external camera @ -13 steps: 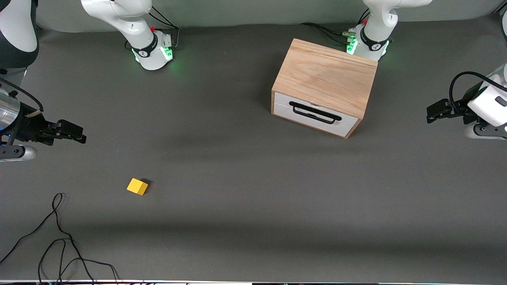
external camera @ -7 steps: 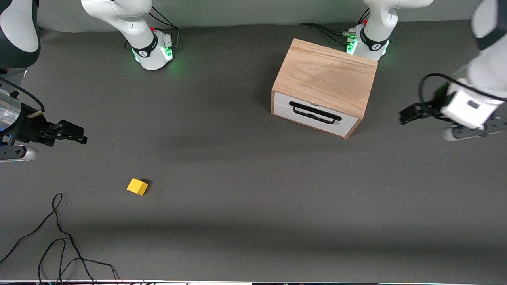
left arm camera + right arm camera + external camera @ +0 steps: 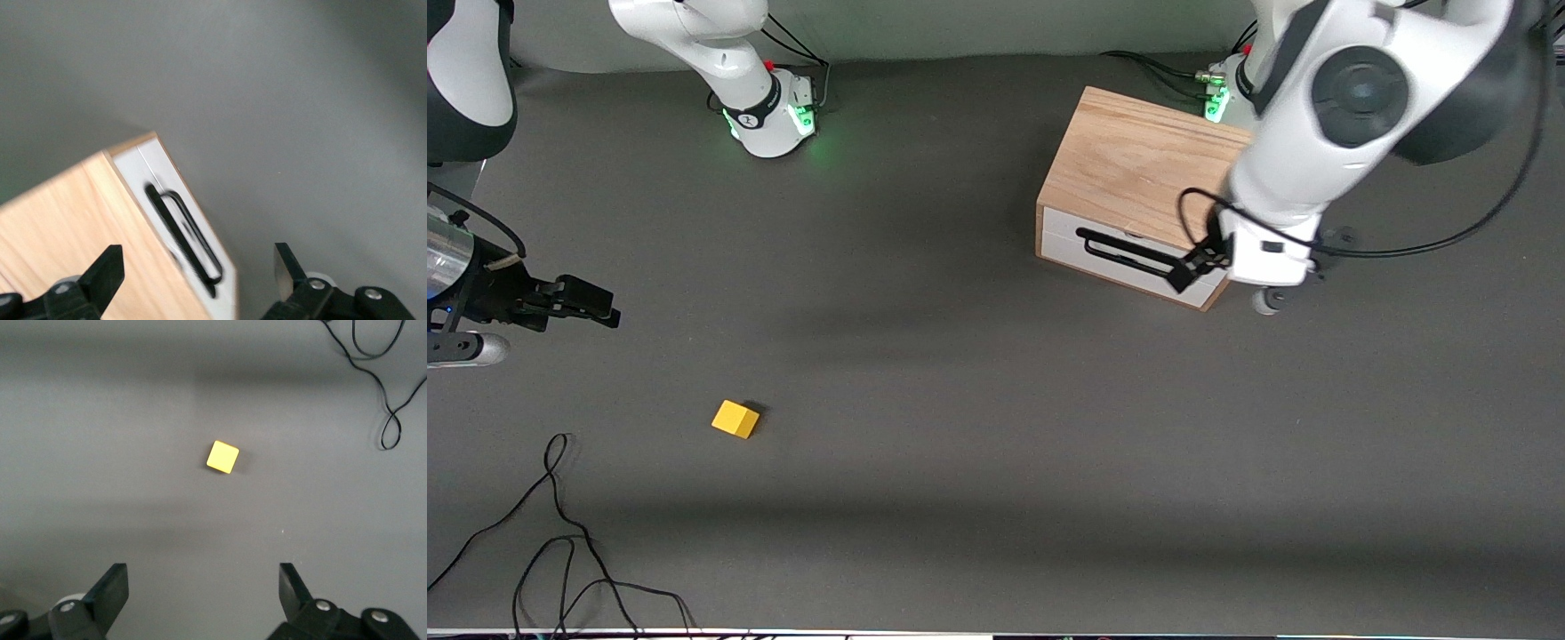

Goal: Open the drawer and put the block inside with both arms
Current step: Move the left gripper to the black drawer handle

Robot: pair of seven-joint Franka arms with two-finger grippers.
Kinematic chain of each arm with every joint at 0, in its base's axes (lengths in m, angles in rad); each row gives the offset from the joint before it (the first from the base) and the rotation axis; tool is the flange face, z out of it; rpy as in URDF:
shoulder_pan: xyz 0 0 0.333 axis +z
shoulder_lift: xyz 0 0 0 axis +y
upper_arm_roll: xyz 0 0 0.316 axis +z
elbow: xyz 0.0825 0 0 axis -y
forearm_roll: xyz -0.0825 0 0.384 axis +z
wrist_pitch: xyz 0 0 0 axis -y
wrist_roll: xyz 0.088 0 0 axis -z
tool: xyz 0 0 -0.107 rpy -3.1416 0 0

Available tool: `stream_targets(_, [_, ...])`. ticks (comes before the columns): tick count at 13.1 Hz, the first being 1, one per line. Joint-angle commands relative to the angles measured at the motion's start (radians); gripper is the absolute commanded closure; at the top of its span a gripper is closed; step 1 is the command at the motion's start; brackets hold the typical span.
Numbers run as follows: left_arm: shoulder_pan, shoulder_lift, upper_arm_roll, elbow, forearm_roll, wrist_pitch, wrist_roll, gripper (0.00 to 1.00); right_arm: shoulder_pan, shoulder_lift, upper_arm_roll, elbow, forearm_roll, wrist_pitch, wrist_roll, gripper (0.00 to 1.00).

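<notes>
The light oak cabinet (image 3: 1152,169) stands near the left arm's base, and its drawer (image 3: 1067,249) is closed, with a white front and a black bar handle (image 3: 1125,252). My left gripper (image 3: 1190,271) is open and empty, over the handle's end at the cabinet's front corner. In the left wrist view the handle (image 3: 183,233) lies between the open fingers (image 3: 107,270). The yellow block (image 3: 735,419) lies on the mat toward the right arm's end. My right gripper (image 3: 591,302) is open and empty, above the mat, apart from the block. The right wrist view shows the block (image 3: 222,457) ahead of the gripper (image 3: 203,590).
A loose black cable (image 3: 560,533) lies on the mat near the front camera at the right arm's end; it also shows in the right wrist view (image 3: 387,380). The grey mat (image 3: 960,400) covers the table between the block and the cabinet.
The left arm has swung in from the table's end to the cabinet, bringing its gripper over the drawer handle. The right gripper has barely moved. The block and the cabinet have not moved.
</notes>
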Motion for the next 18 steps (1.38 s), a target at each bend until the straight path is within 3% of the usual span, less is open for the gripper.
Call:
stream_targets(1, [-0.075, 0.025, 0.017, 0.011, -0.009, 0.008, -0.254, 0.0, 0.007, -0.007, 0.001, -0.01, 0.018, 0.027, -0.009, 0.0])
stream_targets(4, [-0.117, 0.051, 0.017, 0.01, -0.01, 0.003, -0.405, 0.0, 0.006, -0.007, 0.001, -0.014, 0.018, 0.032, -0.009, 0.0])
stream_targets(10, [-0.114, 0.078, 0.017, -0.016, -0.056, -0.058, -0.439, 0.0, 0.006, -0.039, -0.005, -0.1, 0.02, 0.069, -0.01, 0.0])
stream_targets(18, [-0.105, 0.17, 0.02, -0.147, -0.039, 0.162, -0.424, 0.0, 0.009, -0.052, -0.008, -0.146, 0.018, 0.067, -0.022, 0.0])
